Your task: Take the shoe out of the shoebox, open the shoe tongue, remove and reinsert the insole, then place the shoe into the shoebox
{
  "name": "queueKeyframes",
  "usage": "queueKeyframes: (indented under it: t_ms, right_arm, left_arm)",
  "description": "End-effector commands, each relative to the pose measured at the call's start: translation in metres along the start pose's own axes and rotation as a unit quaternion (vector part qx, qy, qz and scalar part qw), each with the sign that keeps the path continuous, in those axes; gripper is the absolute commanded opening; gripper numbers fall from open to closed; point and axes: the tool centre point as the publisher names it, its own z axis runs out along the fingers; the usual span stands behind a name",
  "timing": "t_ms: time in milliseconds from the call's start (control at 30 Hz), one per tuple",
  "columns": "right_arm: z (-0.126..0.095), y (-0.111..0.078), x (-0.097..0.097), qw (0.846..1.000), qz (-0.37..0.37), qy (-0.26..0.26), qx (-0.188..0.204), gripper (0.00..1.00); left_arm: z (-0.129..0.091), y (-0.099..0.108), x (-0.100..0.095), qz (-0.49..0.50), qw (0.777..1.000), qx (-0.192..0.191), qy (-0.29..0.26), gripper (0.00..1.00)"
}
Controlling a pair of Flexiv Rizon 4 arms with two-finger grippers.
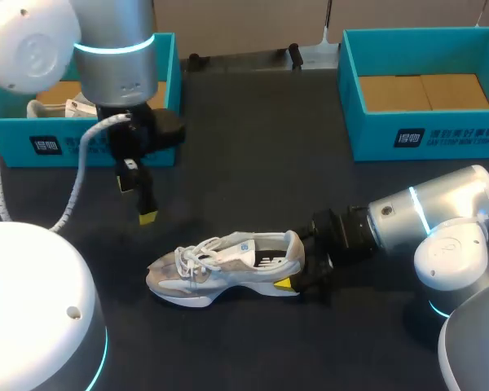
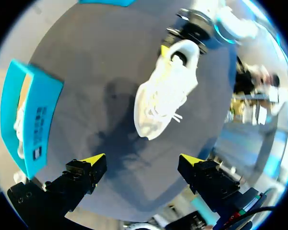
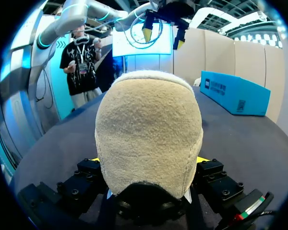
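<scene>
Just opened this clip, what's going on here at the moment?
The shoe stands on its sole on the table, out of both boxes. The right end effector is shut on its heel from behind. The left end effector hangs open above the table, in front of the left shoebox and clear of the shoe. The right shoebox sits at the far side. The insole is in.

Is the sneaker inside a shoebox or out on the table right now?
Out. The sneaker stands upright on the dark table, with the right gripper shut on its heel.
</scene>
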Motion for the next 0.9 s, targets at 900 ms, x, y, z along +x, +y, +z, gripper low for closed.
queueKeyframes:
  t_ms: [900]
  right_arm:
    - [0.000,0.002,0.000,1.000,0.001,0.000,0.003,0.00]
  left_arm:
    - [0.020,-0.063,0.067,-0.380,0.925,-0.002,-0.025,1.00]
